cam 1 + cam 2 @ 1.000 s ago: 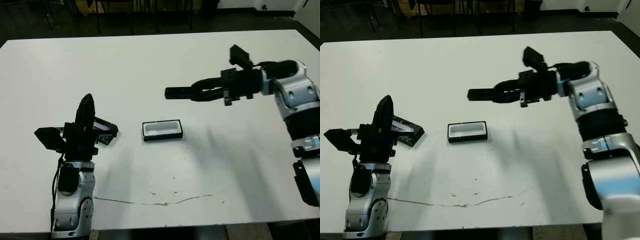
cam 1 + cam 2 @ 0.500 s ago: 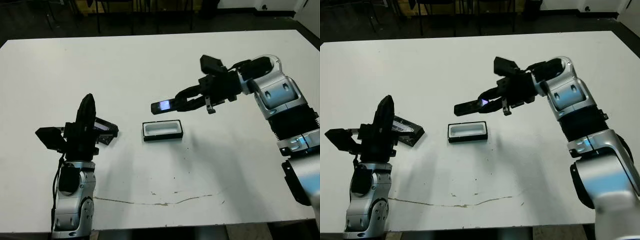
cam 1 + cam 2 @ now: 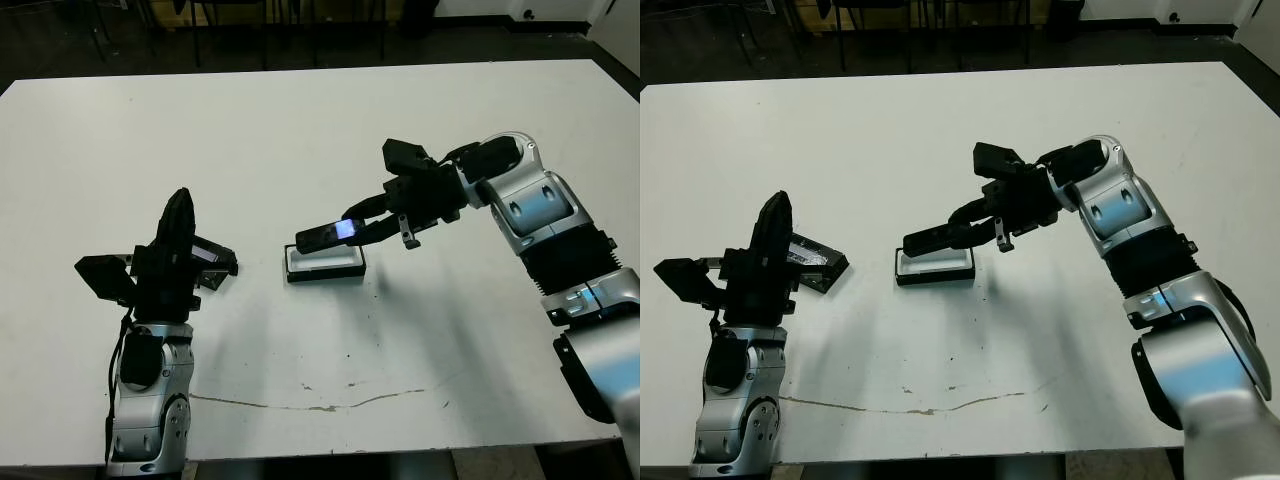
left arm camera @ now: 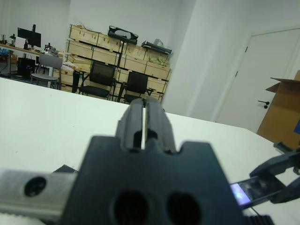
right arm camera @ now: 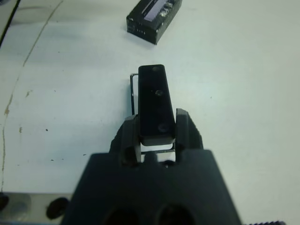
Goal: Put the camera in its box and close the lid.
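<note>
Right wrist view is showing the right end effector (image 5: pixel 157 136) clamping the camera (image 5: pixel 156 104) just above the box (image 3: pixel 325 264) — the lid (image 3: pixel 207 258) is lying by the left end effector (image 3: pixel 180 215), whose fingers are pressing together, empty.

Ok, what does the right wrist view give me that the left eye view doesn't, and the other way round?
Only the right wrist view looks straight down the right claw: the camera sits squarely between its two fingers, lined up lengthwise over the box, which it mostly hides.

Only the left eye view shows the left claw, shut and raised beside the lid, the box's white lining, and the camera's bluish glint.

Both show the camera gripped above the box, not yet inside, and the lid lying apart on the table.
</note>
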